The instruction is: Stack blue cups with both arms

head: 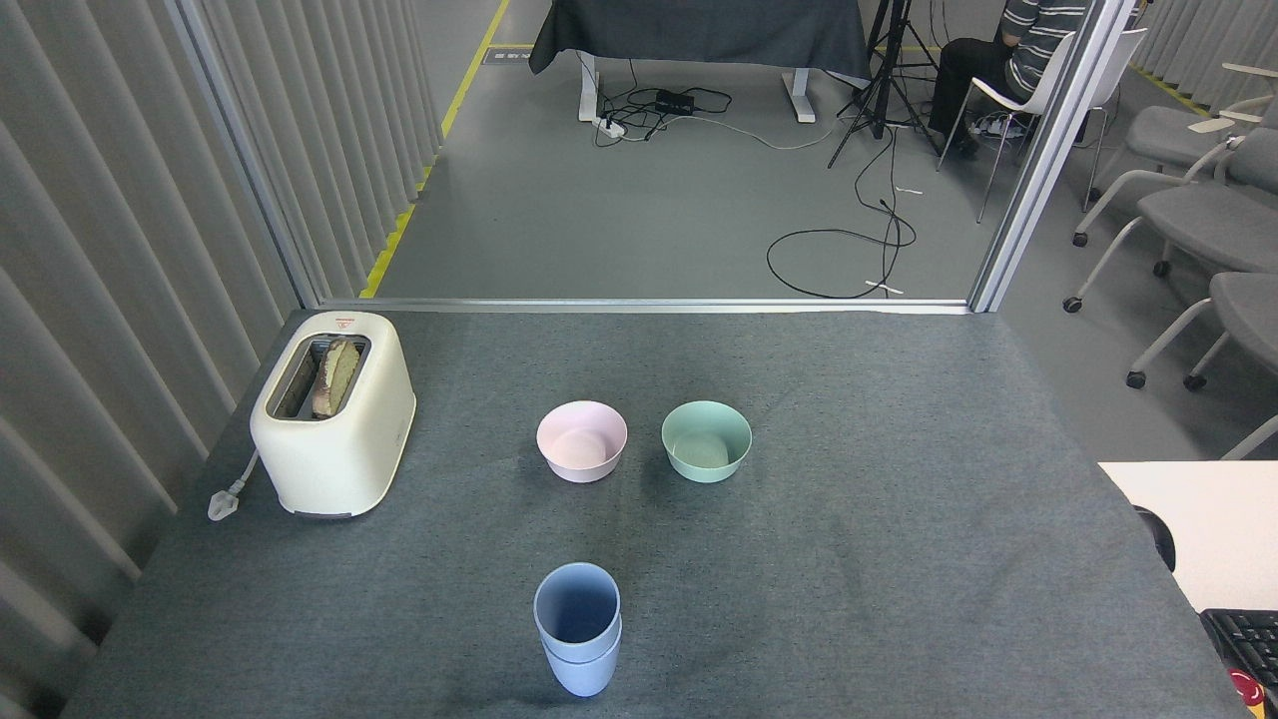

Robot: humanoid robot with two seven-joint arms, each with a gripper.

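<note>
Pale-blue cups [578,629] nested upright; the lower cup mostly hidden.

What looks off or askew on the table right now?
Nothing stands out. The blue cups stand nested and upright near the front edge, the pink bowl and green bowl sit upright, nothing spilled. Neither gripper is in view.

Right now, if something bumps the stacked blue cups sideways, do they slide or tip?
Probably tip: the stacked blue cups stand tall on a narrow tapered base. The grey cloth table looks grippy, so sliding seems unlikely. They look like light, stiff plastic, and the upper one might pop loose.
</note>
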